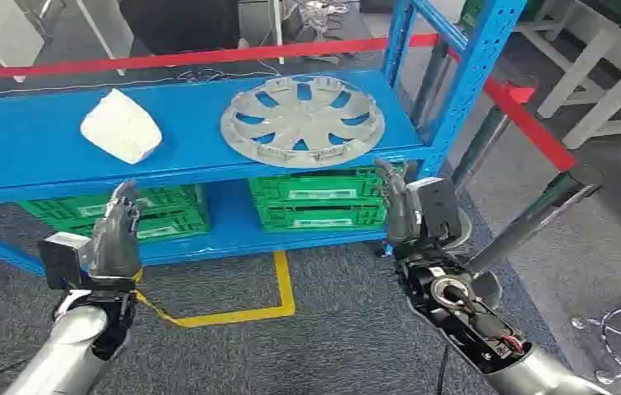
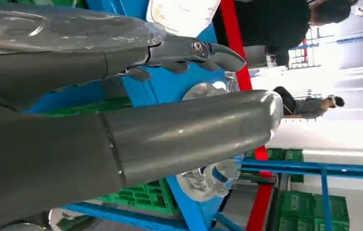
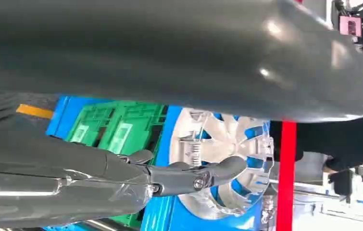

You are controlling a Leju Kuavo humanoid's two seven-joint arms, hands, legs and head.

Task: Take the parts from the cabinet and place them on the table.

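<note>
Silver wheel cover (image 1: pixel 303 121) lying flat toward the right end of the blue shelf (image 1: pixel 35 148), overhanging its front edge; white part (image 1: pixel 122 126) left of it, near mid-shelf. Right hand (image 1: pixel 397 210) raised just below the front edge, under the cover's right rim, fingers apart, holding nothing. Left hand (image 1: pixel 118 234) likewise empty and spread, below the white part. Probably a two-handed reach up and forward.

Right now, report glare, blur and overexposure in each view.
Head view: evenly lit and sharp, wheel cover crisp. Left wrist view: background blown out white; the near thumb soft. Right wrist view: specular highlights on the thumb, far corner overexposed.
</note>
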